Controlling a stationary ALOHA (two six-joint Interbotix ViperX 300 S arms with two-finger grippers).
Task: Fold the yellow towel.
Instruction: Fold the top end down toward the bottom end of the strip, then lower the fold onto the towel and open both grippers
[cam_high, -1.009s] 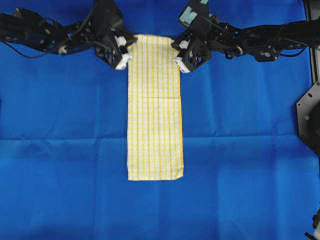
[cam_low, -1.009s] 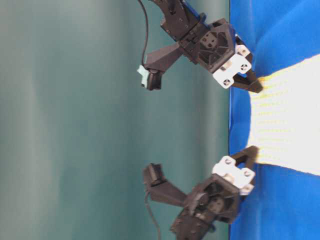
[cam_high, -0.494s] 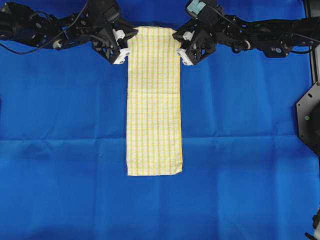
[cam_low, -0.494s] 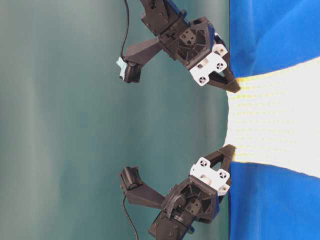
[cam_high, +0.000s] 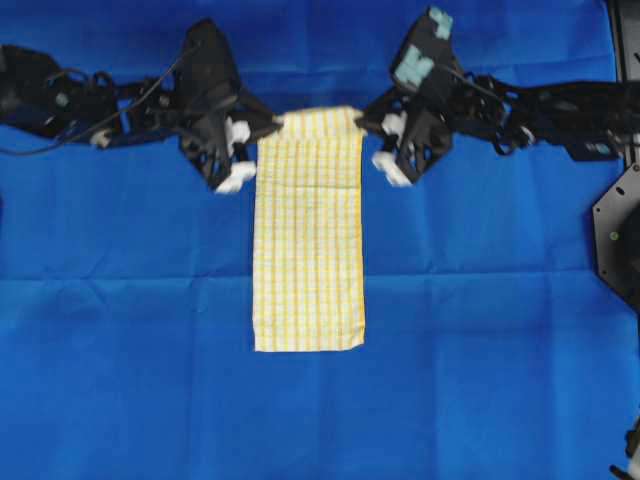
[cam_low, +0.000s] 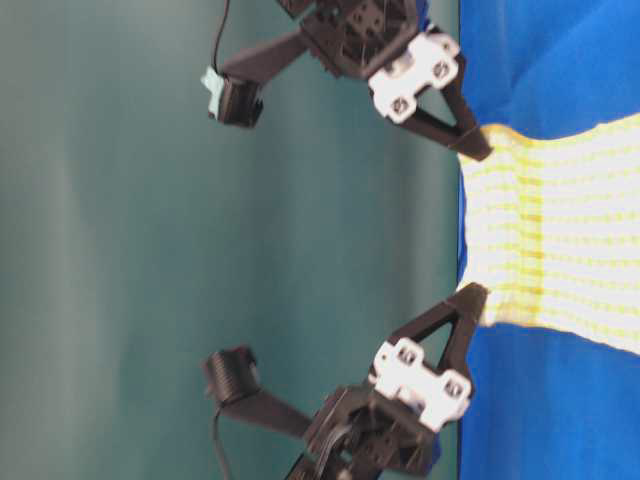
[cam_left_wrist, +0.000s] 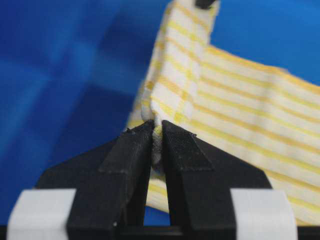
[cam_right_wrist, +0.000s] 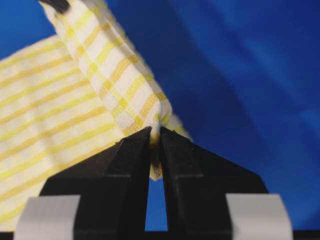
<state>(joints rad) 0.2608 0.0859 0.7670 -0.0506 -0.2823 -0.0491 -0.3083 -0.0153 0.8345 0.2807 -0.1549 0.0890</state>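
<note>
Overhead view: the thin yellow-and-white checked towel (cam_high: 308, 230) is lying as a long strip down the middle of the plain blue cloth covering the table (cam_high: 120, 330). Its 12 o'clock end is being held off the cloth by the left gripper (cam_high: 270, 124) at 11 o'clock and the right gripper (cam_high: 362, 121) at 1 o'clock, while its 6 o'clock end is resting flat. If one arm is travelling faster than the other toward 6 o'clock, the held edge would likely skew and the fold would land crooked.

Table-level view: the lifted towel edge (cam_low: 500, 230) is stretching taut between the two pinched corners. Too much spread between the arms could, I judge, tug a corner free; too little would let the middle sag and bunch.

Left wrist view: the black fingers (cam_left_wrist: 132, 165) are pressing together on a small bunched corner of the towel (cam_left_wrist: 172, 100). The bite looks shallow, so slipping seems possible.

Right wrist view: the fingers (cam_right_wrist: 182, 165) are likewise clamping only the tip of a corner (cam_right_wrist: 115, 85), with a little hem poking below. That thin hold may be the likelier one to fail.
</note>
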